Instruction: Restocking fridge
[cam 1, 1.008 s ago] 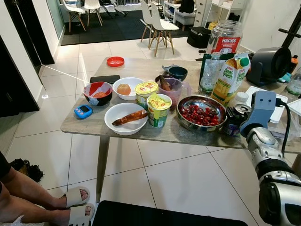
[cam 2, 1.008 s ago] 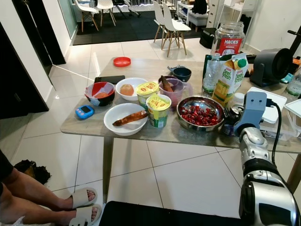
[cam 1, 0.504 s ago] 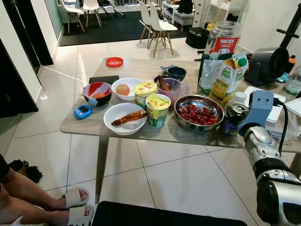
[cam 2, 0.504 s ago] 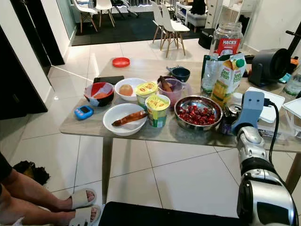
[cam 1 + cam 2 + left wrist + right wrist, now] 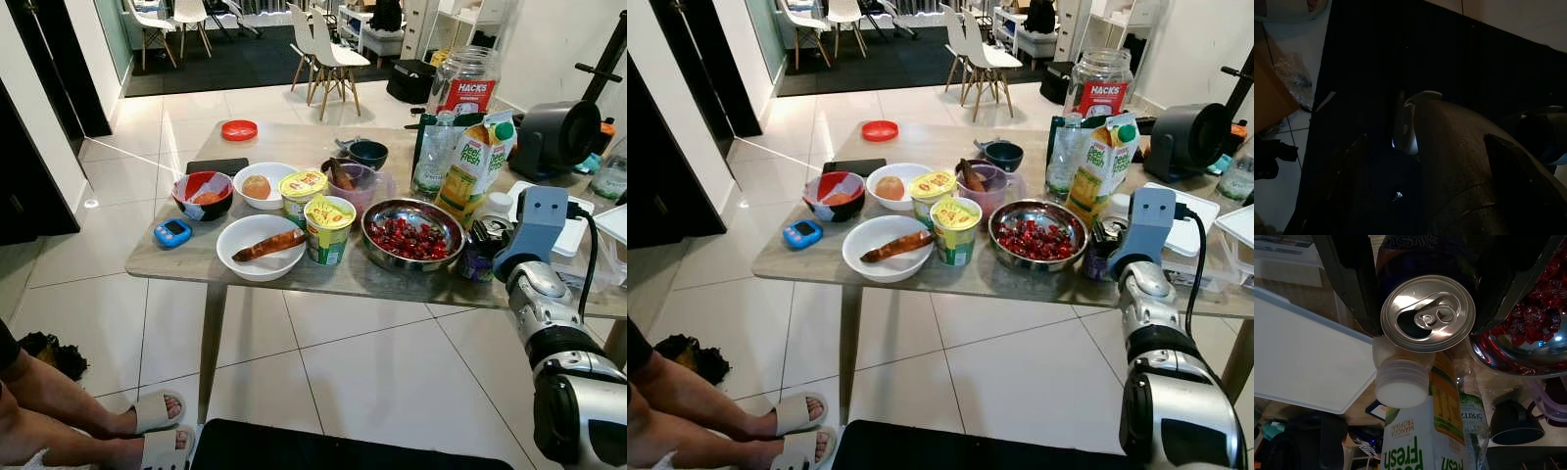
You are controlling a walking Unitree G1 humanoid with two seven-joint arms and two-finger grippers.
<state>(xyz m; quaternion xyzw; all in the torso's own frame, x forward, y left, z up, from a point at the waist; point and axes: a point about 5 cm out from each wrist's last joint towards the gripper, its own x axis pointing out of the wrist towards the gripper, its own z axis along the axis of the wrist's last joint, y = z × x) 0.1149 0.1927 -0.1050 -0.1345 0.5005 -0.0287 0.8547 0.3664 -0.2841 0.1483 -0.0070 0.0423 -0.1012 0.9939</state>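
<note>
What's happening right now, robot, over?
Right gripper straddles opened drink can, fingers on both sides. Left arm idle. Juice carton and steel bowl of red-wrapped candies crowd close.

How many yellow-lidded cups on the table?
2. One yellow-lidded cup stands at the front, between the white bowl with the sweet potato and the steel bowl of red-wrapped candies. The other yellow-lidded cup is right behind it. None looks hidden.

An opened dark drink can (image 5: pixel 1427 313) stands upright on the table beside the candy bowl (image 5: pixel 411 235).
</note>
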